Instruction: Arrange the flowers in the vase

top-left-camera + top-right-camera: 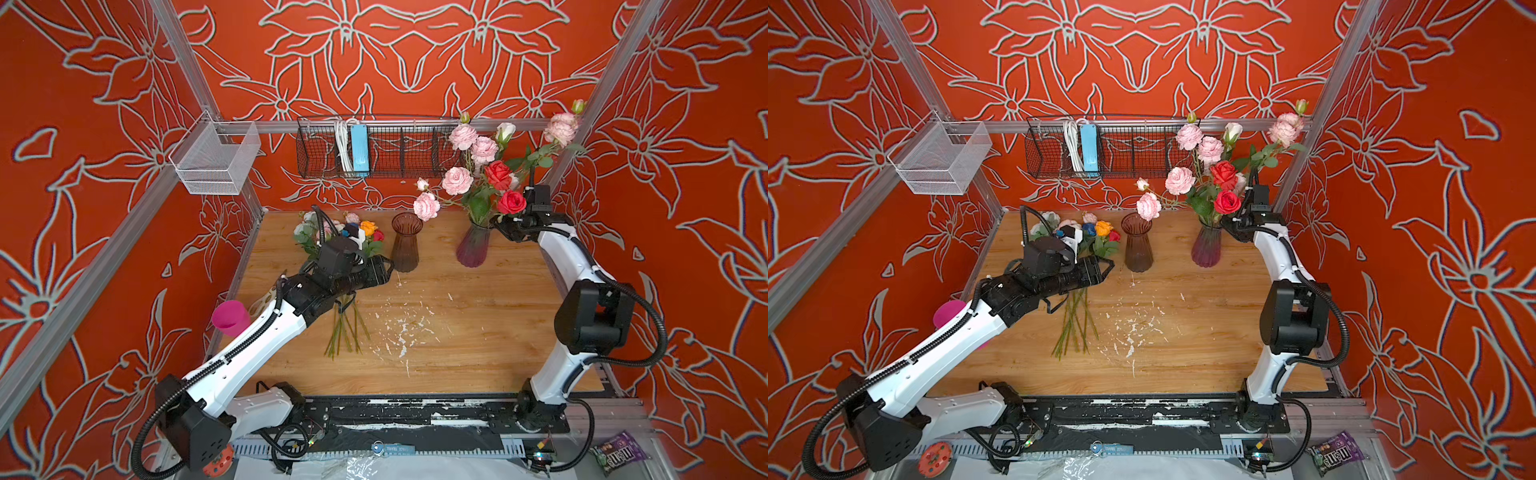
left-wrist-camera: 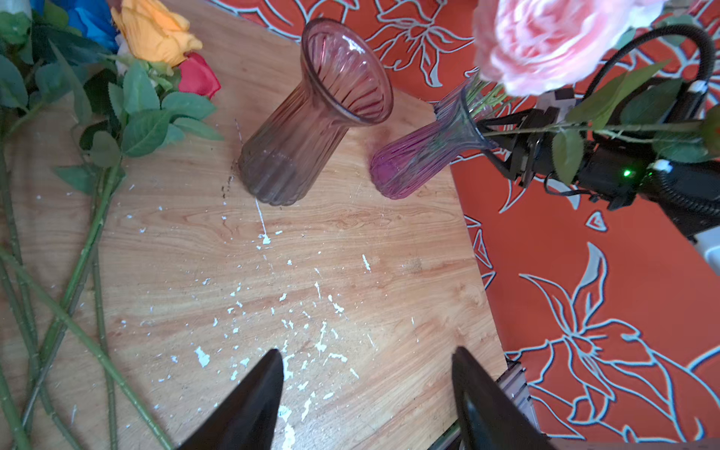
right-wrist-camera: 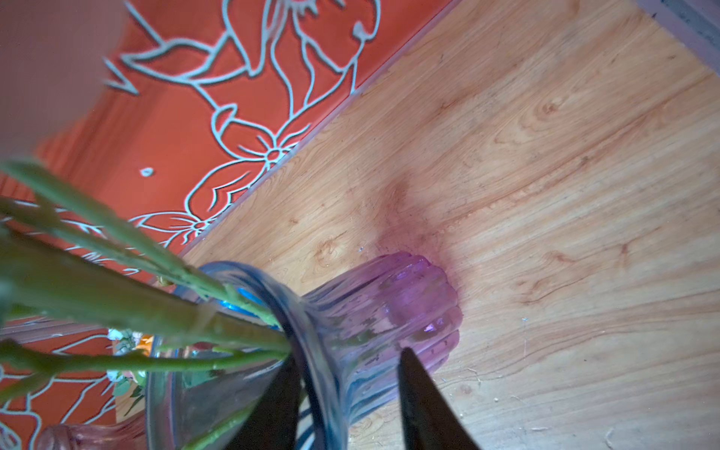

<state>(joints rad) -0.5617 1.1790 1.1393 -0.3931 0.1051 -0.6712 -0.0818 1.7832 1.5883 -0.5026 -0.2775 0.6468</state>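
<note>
I am straddling the rim of the far-right purple vase [image 3: 389, 304] with my right gripper [image 3: 346, 352], jaws parted and empty; my left gripper [image 2: 366, 350] is hovering wide open, empty.

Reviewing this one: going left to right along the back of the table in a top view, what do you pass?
Loose bunch of mixed-colour flowers lying flat → empty brown ribbed glass vase → purple ribbed glass vase holding pink and red roses → right gripper at that vase's rim.

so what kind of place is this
Likely a robot lab cell: left arm and right arm on a base rail, an aluminium frame with red floral backdrop, a wooden tabletop.
</note>
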